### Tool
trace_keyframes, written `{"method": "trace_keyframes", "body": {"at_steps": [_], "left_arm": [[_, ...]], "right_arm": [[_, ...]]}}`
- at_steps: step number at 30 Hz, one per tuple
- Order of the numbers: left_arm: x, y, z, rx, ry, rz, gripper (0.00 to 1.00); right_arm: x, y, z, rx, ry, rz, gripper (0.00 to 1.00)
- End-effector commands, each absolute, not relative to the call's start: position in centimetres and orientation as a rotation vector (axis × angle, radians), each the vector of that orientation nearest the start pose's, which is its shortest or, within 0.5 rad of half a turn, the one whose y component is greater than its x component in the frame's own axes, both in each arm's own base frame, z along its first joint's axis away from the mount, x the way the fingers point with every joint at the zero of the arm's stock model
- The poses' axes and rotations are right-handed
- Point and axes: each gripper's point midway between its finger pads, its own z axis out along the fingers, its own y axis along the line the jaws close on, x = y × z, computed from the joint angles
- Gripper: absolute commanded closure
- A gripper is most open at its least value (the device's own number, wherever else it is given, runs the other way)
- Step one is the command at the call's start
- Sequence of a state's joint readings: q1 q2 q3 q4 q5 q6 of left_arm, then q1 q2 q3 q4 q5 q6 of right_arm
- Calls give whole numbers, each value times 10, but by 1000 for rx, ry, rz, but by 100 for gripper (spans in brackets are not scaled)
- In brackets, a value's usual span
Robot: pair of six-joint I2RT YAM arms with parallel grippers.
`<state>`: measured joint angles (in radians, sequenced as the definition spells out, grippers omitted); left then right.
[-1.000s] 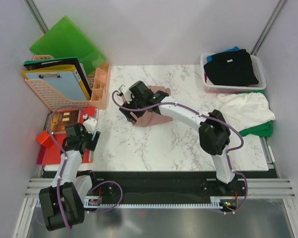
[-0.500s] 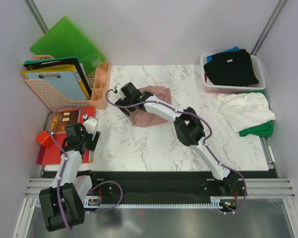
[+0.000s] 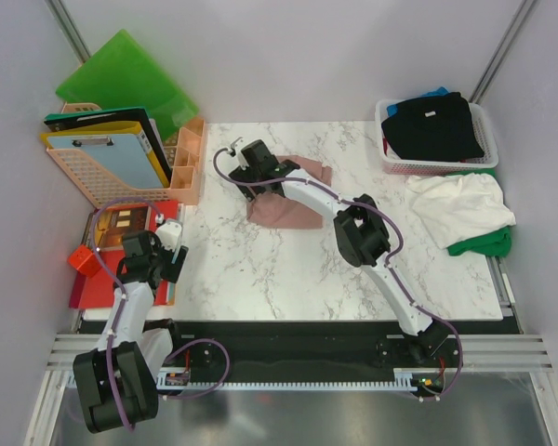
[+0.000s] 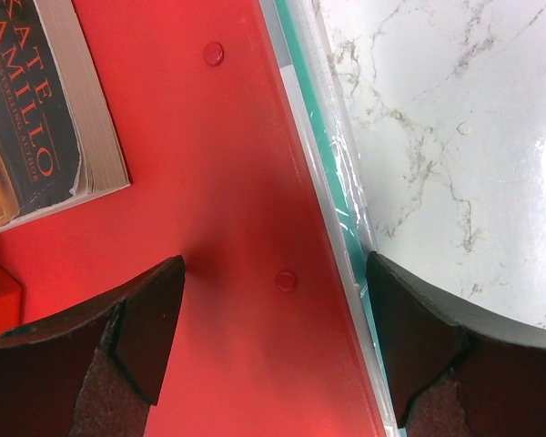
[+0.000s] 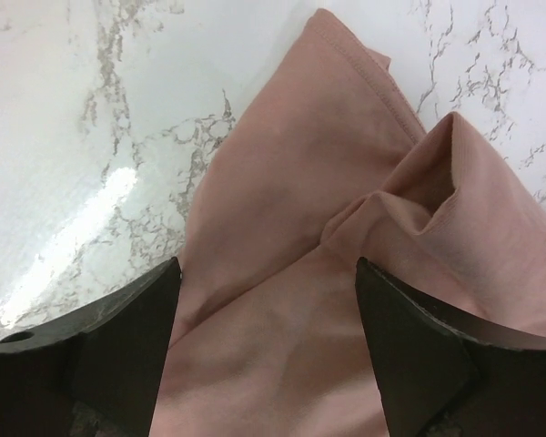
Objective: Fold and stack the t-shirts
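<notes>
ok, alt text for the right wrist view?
The right gripper, jaws open, hangs over a rumpled dusty pink t-shirt lying on the white marble tabletop. A raised fold sits just beyond its two dark fingers; nothing is gripped.

Bright even light; glare patch on tabletop (image 5: 114,191).
</notes>
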<state>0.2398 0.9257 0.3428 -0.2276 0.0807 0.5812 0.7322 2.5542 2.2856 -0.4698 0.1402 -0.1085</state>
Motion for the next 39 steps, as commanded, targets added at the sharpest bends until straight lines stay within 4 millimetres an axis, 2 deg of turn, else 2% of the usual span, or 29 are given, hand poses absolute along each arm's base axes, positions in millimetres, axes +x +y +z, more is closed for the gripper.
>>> {"method": "trace_keyframes", "body": {"at_steps": [1, 6, 7, 9, 10, 12, 13, 14, 17, 18, 19, 20, 21, 23, 24, 25, 29, 30, 31, 35, 39], "left_arm": [[213, 73, 11, 416, 2483, 315, 12], [214, 73, 10, 419, 2483, 311, 12], [213, 73, 10, 419, 2484, 313, 13], [214, 73, 11, 420, 2479, 314, 13], [214, 73, 12, 418, 2476, 316, 13], [214, 72, 11, 418, 2478, 314, 13], [214, 73, 12, 416, 2474, 319, 13], [213, 73, 12, 417, 2475, 317, 12], [214, 72, 12, 421, 2471, 311, 13], [215, 72, 12, 422, 2469, 310, 13], [214, 72, 12, 425, 2472, 307, 13], [214, 71, 11, 422, 2473, 303, 13], [215, 71, 12, 422, 2472, 302, 13], [214, 71, 12, 425, 2473, 305, 12], [214, 71, 12, 425, 2473, 306, 12], [214, 72, 12, 422, 2473, 310, 13], [213, 73, 13, 421, 2467, 320, 13], [213, 73, 14, 420, 2465, 320, 13], [212, 73, 13, 420, 2470, 320, 12], [212, 72, 11, 420, 2479, 314, 13], [213, 72, 11, 420, 2479, 309, 13]], "right_arm": [[505, 421, 134, -807, 1997, 213, 15], [500, 426, 156, -834, 1960, 247, 15], [496, 425, 164, -838, 1956, 251, 13], [490, 421, 168, -848, 1969, 255, 9], [487, 414, 178, -832, 1978, 239, 2], [479, 400, 172, -823, 2021, 191, 2], [478, 384, 184, -789, 2027, 134, 2], [472, 372, 170, -796, 2067, 96, 2], [469, 333, 164, -771, 2102, 3, 2], [476, 320, 172, -735, 2090, 8, 2], [475, 312, 158, -742, 2121, 32, 2], [479, 307, 154, -726, 2136, 67, 2], [489, 292, 145, -696, 2164, 74, 2], [498, 288, 135, -688, 2186, 117, 2], [506, 279, 121, -678, 2214, 113, 2], [515, 279, 123, -662, 2206, 119, 2], [544, 273, 105, -609, 2223, 128, 2], [548, 270, 90, -612, 2252, 134, 2], [555, 273, 96, -606, 2233, 146, 2], [562, 274, 94, -613, 2209, 130, 2], [569, 273, 112, -589, 2144, 109, 2]]}}
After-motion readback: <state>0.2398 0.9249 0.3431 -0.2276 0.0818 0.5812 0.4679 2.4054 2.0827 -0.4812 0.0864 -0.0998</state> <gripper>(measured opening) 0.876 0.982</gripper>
